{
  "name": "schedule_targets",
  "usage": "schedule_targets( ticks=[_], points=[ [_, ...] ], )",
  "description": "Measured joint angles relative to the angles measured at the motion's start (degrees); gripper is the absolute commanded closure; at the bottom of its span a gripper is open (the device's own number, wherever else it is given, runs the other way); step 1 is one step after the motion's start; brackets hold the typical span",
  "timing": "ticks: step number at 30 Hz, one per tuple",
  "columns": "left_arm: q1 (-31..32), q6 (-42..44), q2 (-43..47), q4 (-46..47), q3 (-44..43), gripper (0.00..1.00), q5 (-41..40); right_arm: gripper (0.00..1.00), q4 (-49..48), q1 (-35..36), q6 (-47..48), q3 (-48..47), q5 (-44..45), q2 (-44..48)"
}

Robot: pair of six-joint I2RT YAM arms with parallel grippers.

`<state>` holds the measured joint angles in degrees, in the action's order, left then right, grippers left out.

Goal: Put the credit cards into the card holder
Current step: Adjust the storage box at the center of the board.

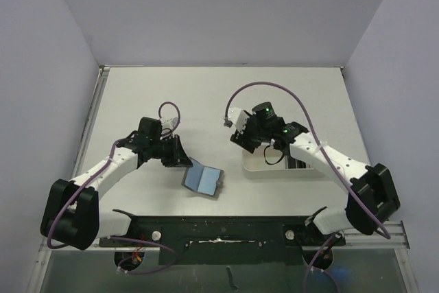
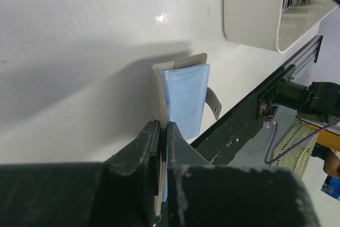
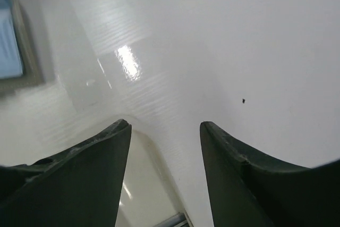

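The card holder [image 1: 204, 180] is held open above the table, its light blue lining up. My left gripper [image 1: 182, 158] is shut on its left flap; in the left wrist view the grey-olive flap and blue lining of the card holder [image 2: 186, 97] stand pinched between the jaws of my left gripper [image 2: 163, 127]. My right gripper [image 1: 247, 143] hangs open over the left end of the white tray [image 1: 255, 168], with nothing between its fingers [image 3: 166, 126]. Dark credit cards [image 1: 296, 162] show inside the tray, mostly hidden under the right arm.
The white oblong tray [image 2: 249, 22] sits right of the card holder, its rounded corner [image 3: 141, 184] below the right fingers. The black base rail [image 1: 219, 228] runs along the near edge. Grey walls [image 1: 62, 66] enclose the table on three sides.
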<state>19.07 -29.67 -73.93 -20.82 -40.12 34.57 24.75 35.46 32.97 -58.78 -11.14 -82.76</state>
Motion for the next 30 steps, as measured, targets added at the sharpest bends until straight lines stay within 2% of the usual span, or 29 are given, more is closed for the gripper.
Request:
schedule_targets(
  ticks=[2,5,8,13,17,21,25,30],
  points=[
    [0.0,0.0,0.0,0.0,0.0,1.00,0.1,0.44,-3.2,0.3,-8.6,0.8,2.0,3.5],
    [0.0,0.0,0.0,0.0,0.0,1.00,0.4,0.45,-5.9,0.7,-23.1,0.6,10.4,6.6],
    [0.0,0.0,0.0,0.0,0.0,1.00,0.6,0.44,-1.9,0.7,-36.0,-1.9,19.7,6.1],
    [0.0,0.0,0.0,0.1,0.0,1.00,1.1,0.38,12.8,-0.4,-56.6,-8.0,32.9,1.2],
    [0.0,0.0,0.0,0.1,0.0,1.00,1.7,0.36,18.6,-7.0,-67.3,-5.9,35.0,2.7],
    [0.0,0.0,0.0,0.1,0.0,1.00,2.2,0.36,20.0,-16.0,-76.7,0.2,37.3,9.7],
    [0.0,0.0,0.1,0.1,0.0,1.00,2.2,0.38,21.4,-18.7,-86.5,3.8,38.1,15.6],
    [-0.1,0.0,0.1,0.1,0.0,1.00,2.2,0.40,24.6,-20.9,-98.2,4.2,39.3,14.3]
  ],
)
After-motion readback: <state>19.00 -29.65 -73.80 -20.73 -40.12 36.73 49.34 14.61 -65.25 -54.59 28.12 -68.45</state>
